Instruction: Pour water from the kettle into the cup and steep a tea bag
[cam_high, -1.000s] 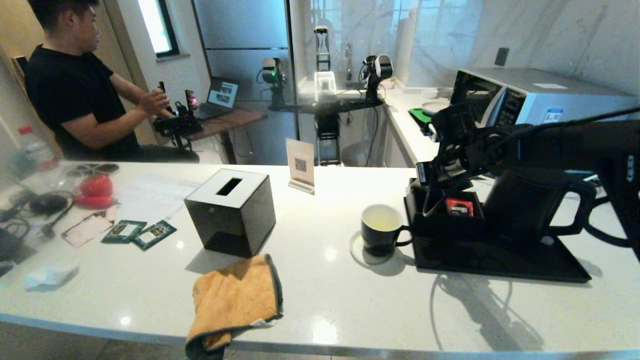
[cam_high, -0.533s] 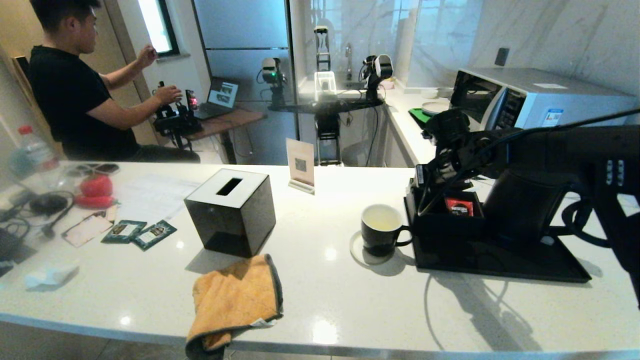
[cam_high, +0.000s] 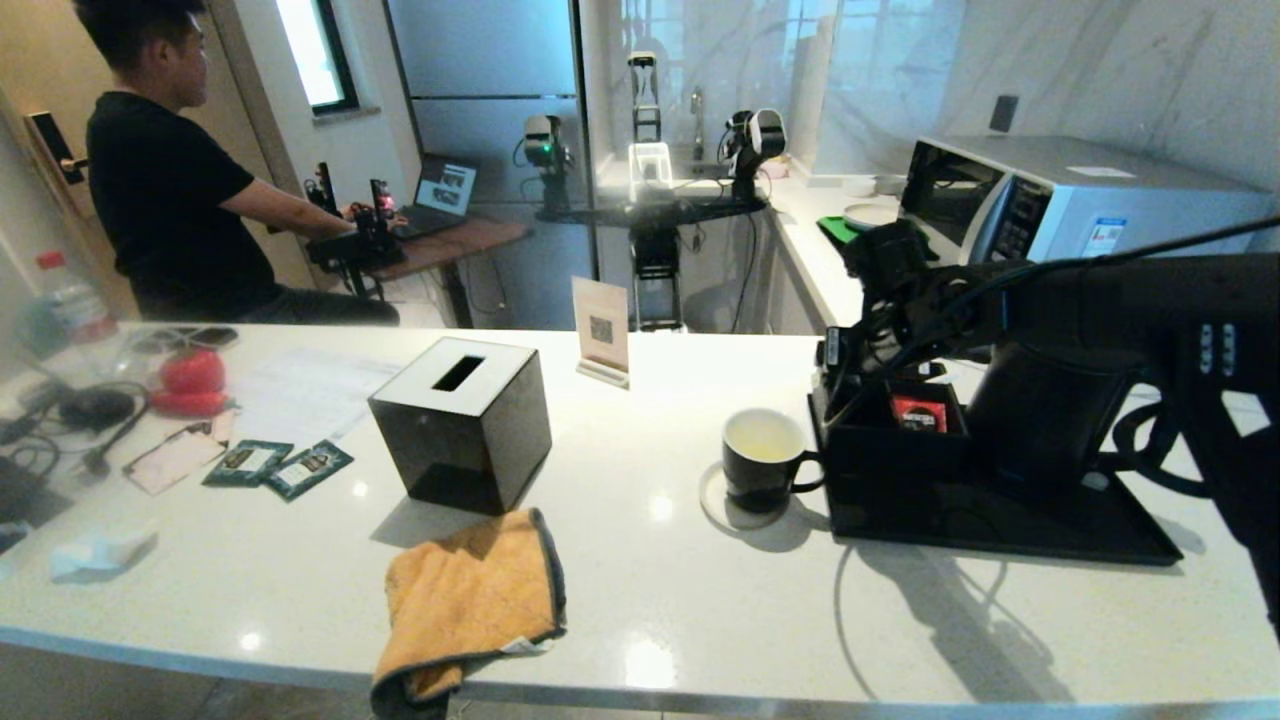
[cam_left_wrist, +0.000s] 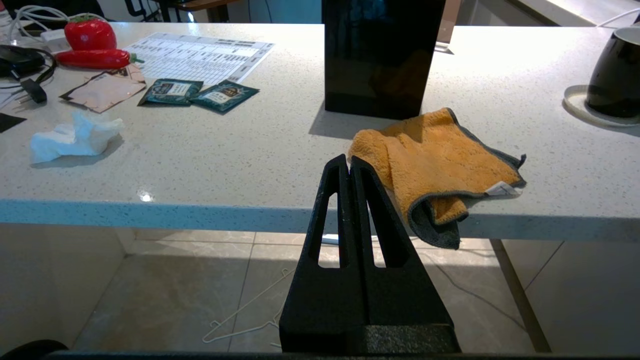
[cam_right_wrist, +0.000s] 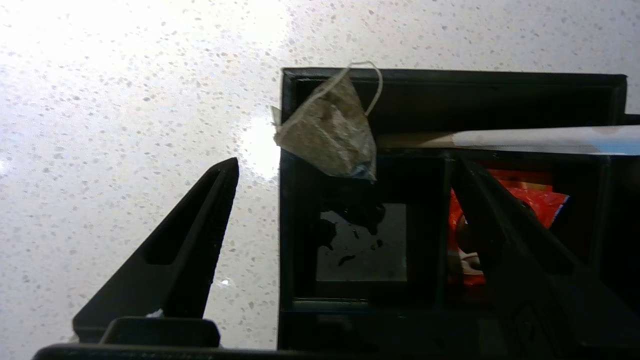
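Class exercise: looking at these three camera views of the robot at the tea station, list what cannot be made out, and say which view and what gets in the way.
- Head view: the small grey-green tea bag is not visible; the right arm and its gripper cover that corner of the black compartment organiser.
- Head view: the tall matte black kettle's lid is hidden by the same arm.
- Left wrist view: the small black mug is cut off by the frame edge.
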